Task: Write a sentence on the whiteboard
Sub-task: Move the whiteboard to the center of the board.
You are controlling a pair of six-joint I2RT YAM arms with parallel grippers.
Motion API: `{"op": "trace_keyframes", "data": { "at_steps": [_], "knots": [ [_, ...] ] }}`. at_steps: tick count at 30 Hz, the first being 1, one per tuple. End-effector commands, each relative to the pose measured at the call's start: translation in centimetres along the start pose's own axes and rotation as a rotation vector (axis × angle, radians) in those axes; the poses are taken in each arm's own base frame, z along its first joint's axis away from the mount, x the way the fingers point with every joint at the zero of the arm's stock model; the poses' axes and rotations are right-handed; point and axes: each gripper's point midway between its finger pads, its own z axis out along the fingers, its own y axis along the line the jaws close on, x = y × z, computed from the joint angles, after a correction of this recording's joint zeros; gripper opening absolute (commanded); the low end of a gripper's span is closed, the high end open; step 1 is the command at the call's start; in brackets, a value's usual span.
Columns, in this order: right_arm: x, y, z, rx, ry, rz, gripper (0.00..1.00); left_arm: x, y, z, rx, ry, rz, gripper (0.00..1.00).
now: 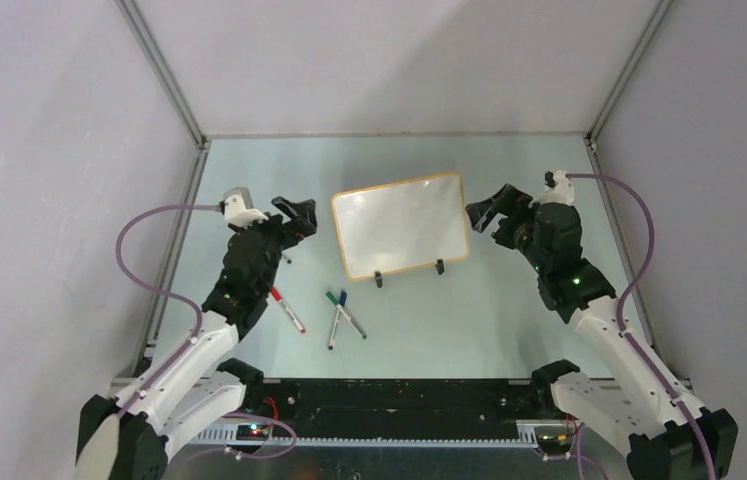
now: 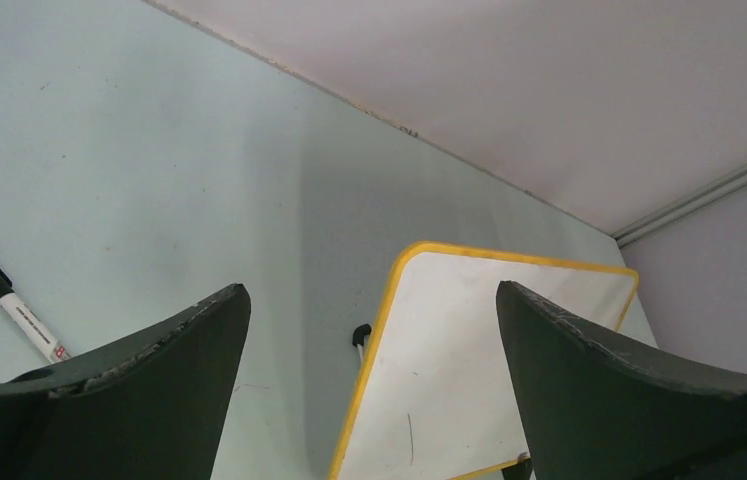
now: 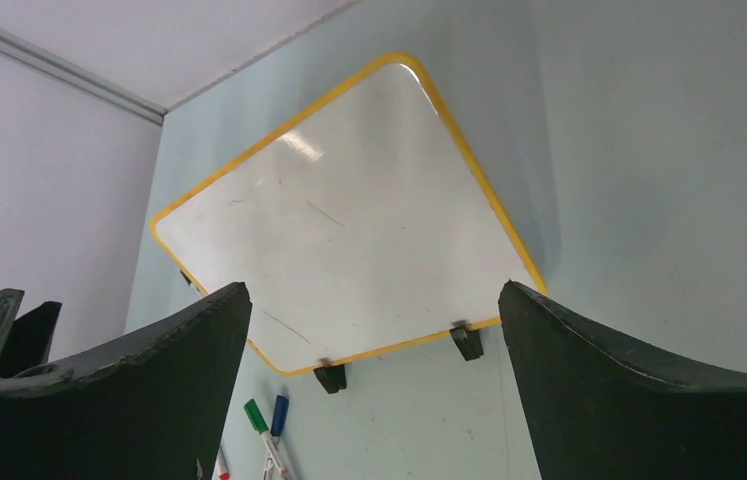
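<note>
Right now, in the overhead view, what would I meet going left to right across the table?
First the left claw → whiteboard → right claw. The markers lie nearer, overlapping the left claw and the board's left edge, so they are left out.

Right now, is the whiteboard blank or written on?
Blank. The whiteboard shows no lettering in any view, only faint scuff marks.
</note>
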Motion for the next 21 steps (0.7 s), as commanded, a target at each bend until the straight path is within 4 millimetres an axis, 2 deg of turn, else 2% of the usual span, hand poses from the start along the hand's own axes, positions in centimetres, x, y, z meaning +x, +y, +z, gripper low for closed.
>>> {"op": "trace_keyframes", "data": {
  "at_steps": [1, 7, 9, 12, 16, 17, 18, 19, 21],
  "knots": [
    [-1.7, 1.9, 0.0, -0.082, -0.060, -0.046, 0.99, -2.0, -0.8, -0.2, -0.002, -0.046, -0.064, 1.00],
    [-0.9, 1.9, 0.6, -0.090, -0.026, -0.071, 0.99, -2.1, 2.0, -2.6, -0.083, -0.072, -0.020, 0.99],
    [-0.5, 1.8, 1.1, -0.086, -0.011, -0.052, 0.99, -2.1, 2.3, -3.1, -0.075, -0.092, -0.027, 0.99],
    [0.2, 2.4, 1.4, -0.118, 0.024, -0.032, 0.98, -2.0, 1.0, -3.0, 0.006, -0.100, -0.046, 0.99],
    [0.6, 2.8, 1.5, -0.141, 0.040, -0.046, 0.98, -1.2, -1.6, -1.6, 0.100, -0.032, -0.043, 0.99],
    [0.6, 2.8, 1.5, -0.142, 0.041, -0.053, 0.98, 0.1, -1.7, -0.9, 0.103, 0.017, -0.032, 0.98],
    [0.7, 2.7, 1.5, -0.140, 0.043, -0.063, 0.98, 0.1, -2.3, -0.5, 0.112, 0.029, -0.036, 0.98],
    [0.6, 2.5, 1.6, -0.131, 0.038, -0.066, 0.98, 1.3, -2.3, 0.1, 0.116, 0.074, -0.030, 0.97],
    [0.8, 2.1, 1.8, -0.108, 0.038, -0.078, 0.98, 2.7, -2.8, 1.1, 0.129, 0.126, -0.032, 0.96]
  ]
}}
